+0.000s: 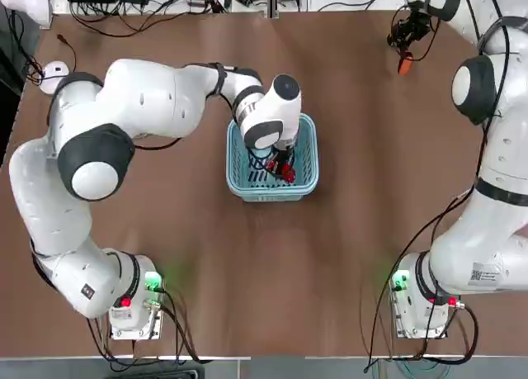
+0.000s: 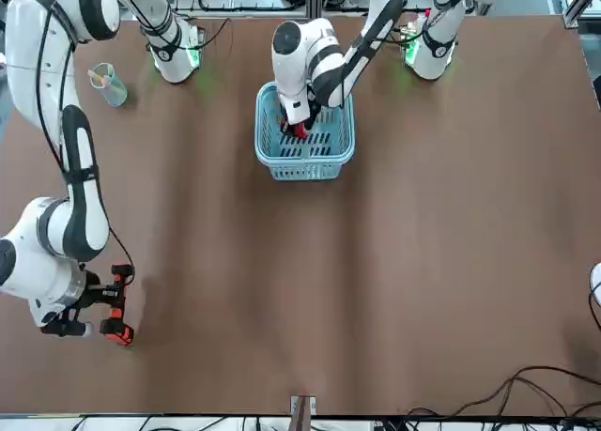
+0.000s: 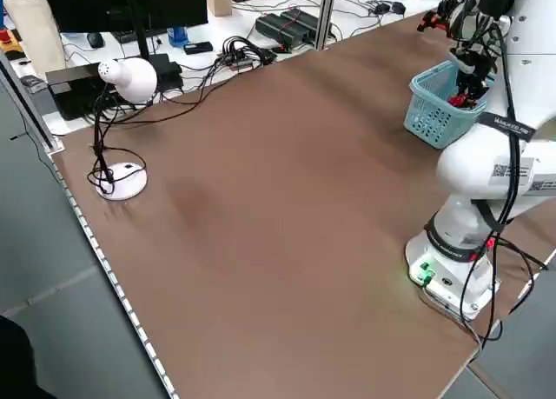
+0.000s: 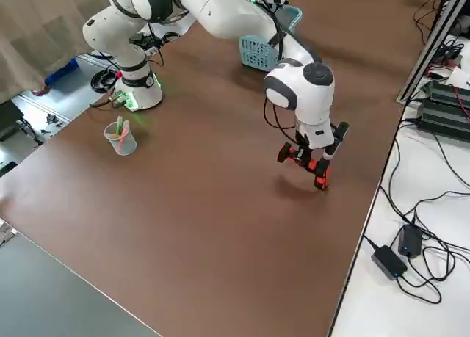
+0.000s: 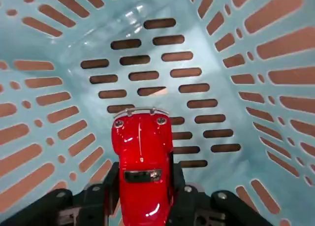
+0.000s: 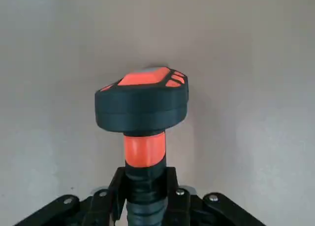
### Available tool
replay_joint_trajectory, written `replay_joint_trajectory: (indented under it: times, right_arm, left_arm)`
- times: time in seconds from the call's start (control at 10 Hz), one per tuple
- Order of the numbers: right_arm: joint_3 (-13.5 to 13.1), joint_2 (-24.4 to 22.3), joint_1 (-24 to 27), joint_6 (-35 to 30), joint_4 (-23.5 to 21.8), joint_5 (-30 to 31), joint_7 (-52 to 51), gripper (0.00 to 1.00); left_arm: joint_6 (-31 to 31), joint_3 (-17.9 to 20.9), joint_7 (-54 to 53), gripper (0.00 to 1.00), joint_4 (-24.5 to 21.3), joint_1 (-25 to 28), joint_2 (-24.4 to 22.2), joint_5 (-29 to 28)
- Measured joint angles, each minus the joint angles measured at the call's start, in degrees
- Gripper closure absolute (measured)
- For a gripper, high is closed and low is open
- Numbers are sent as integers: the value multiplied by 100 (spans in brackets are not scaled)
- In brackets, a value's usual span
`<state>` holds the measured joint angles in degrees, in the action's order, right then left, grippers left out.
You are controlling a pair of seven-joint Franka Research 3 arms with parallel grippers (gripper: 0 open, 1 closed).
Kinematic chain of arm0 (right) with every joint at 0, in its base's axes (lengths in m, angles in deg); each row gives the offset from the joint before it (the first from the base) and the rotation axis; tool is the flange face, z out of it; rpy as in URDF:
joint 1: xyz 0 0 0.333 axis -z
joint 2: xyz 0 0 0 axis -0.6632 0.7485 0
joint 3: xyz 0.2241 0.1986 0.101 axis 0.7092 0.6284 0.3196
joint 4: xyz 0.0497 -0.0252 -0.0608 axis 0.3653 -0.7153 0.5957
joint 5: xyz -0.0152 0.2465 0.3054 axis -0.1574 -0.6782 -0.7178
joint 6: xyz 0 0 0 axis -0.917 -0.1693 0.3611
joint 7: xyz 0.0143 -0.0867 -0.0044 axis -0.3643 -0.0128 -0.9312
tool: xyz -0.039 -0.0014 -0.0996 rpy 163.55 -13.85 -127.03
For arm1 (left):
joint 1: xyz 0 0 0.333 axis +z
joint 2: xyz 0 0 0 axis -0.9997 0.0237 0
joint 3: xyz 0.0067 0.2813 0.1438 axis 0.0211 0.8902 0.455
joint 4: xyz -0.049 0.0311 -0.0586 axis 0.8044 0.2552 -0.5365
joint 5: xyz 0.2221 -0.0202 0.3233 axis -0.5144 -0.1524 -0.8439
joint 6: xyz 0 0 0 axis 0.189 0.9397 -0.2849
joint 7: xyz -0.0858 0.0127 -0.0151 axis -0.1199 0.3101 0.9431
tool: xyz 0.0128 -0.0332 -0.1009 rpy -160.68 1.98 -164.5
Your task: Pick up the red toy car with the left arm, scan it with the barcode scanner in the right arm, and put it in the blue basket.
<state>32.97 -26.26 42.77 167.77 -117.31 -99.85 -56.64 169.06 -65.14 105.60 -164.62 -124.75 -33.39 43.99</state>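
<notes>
A brown tabletop (image 1: 346, 230) carries a light blue basket (image 1: 307, 152) near its middle, slightly toward the far side. The left arm (image 1: 148, 98) reaches in from the left and bends over the basket, so that its hand (image 1: 280, 163) points down inside the rim. That hand is pinching the red toy car (image 5: 141, 159) between its two fingers, one on each flank of the car. Seen from the left wrist, the car's long axis runs straight out from the hand, nose leading toward the slotted floor of the basket directly beyond it. The car hangs inside the walls of the basket; whether it touches the floor cannot be told. So the place where the car belongs lies directly under the hand, and the coming move seems to need only a spreading of the fingers, not a sideways shift.

The right arm (image 1: 487, 189) stretches to the far right corner of the tabletop, well apart from the basket. Its hand (image 2: 89, 314) is clamped on the black handle of the barcode scanner (image 6: 141, 105), whose black head hangs above the tabletop.
</notes>
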Motion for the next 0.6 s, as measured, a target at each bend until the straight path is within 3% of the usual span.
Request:
replay_joint_trajectory:
  times: [0.6]
  right_arm:
    - [-9,42,36,231,-172,3,-202,63]
  left_arm:
    - [103,2,-239,56,154,7,346,-178]
